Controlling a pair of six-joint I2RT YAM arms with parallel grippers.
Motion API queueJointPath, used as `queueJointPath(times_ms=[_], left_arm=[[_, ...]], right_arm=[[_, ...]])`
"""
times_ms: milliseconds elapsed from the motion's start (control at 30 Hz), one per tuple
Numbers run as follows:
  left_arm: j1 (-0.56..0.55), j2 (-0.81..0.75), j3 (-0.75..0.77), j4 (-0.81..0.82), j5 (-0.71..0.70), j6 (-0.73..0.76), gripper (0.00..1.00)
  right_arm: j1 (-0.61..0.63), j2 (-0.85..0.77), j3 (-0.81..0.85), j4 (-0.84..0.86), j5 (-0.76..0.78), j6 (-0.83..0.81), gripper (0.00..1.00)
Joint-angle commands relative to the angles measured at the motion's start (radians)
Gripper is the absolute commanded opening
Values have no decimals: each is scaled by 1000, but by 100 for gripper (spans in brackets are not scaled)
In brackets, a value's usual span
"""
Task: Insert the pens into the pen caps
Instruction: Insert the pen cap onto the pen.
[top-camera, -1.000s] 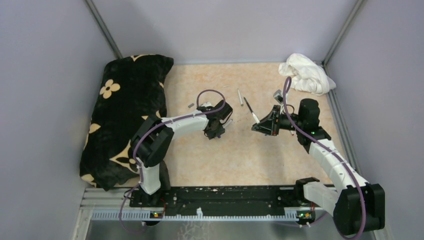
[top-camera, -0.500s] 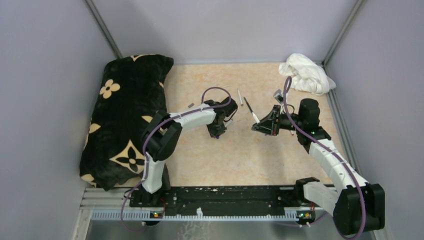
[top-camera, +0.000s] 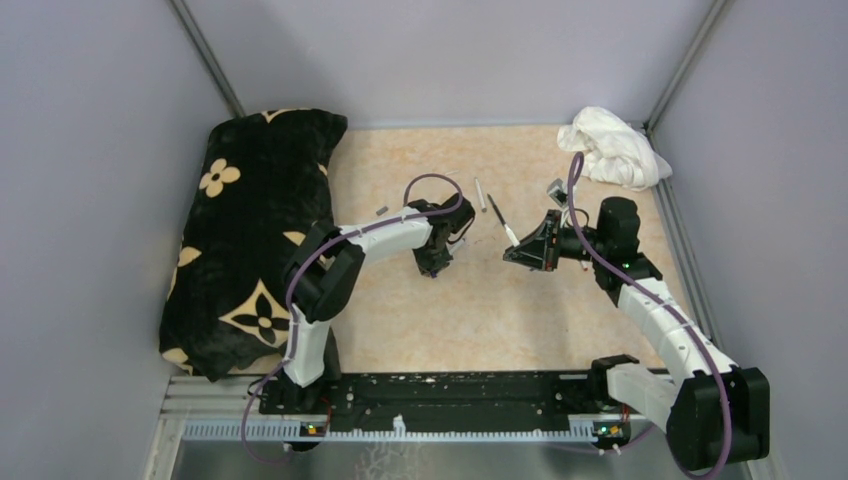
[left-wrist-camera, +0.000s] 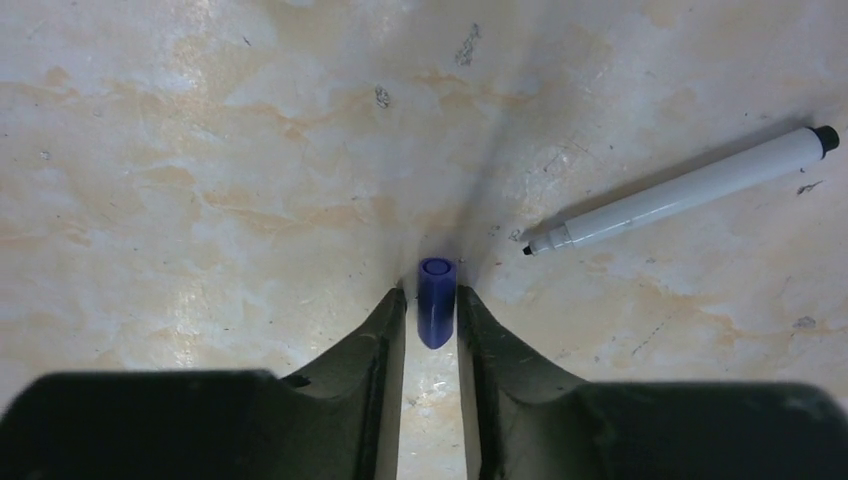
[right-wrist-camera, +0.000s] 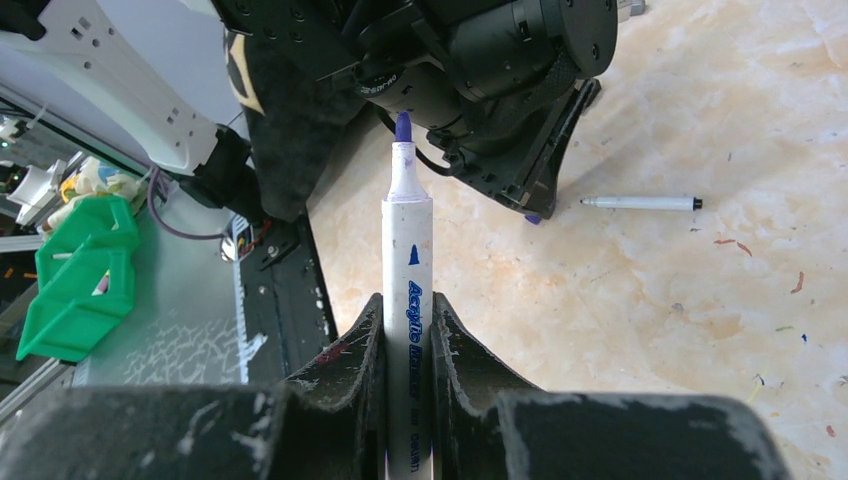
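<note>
We see a black cushion with cream flowers lying along the left side of the mottled beige table, its near end close to the metal rail. A crumpled white cloth sits in the far right corner. From the right wrist view we glimpse green bins beyond the table's edge.

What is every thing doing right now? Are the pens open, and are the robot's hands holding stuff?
blue cap: no pen in it, between the open fingers.
left gripper: closing on the blue cap.
purple-tipped pen: uncapped, held up off the table.
right gripper: shut on the purple-tipped pen.
loose pen: uncapped, lying flat on the table.
white cloth: crumpled in the far right corner.
</note>
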Motion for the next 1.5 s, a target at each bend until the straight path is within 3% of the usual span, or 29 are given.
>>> queueJointPath(times_ms=[0, 100, 333, 800, 1000, 1133, 1233, 1333, 1467], left_arm=[[4, 133, -67, -47, 36, 3, 25], [5, 138, -76, -47, 39, 11, 11], [6, 24, -132, 47, 40, 69, 0], [5, -525, -444, 579, 122, 284, 0], [5, -767, -618, 996, 204, 291, 0], [5, -873, -706, 1329, 236, 303, 0], [5, -889, -723, 1542, 279, 290, 0], [5, -857, -694, 1665, 341, 263, 0], [6, -803, -653, 1761, 388, 206, 0]], right_arm=[[-11, -15, 22, 44, -19, 1, 0], [-11, -15, 22, 46, -20, 2, 0], [-11, -14, 23, 42, -35, -5, 0], [13, -5, 105, -62, -105, -152, 0], [101, -52, 162, -189, -41, -346, 0], [154, -90, 159, -64, 24, -244, 0], [181, -102, 159, 56, 69, -64, 0], [199, -96, 162, 140, 94, 84, 0], [225, -95, 160, 183, 101, 159, 0]])
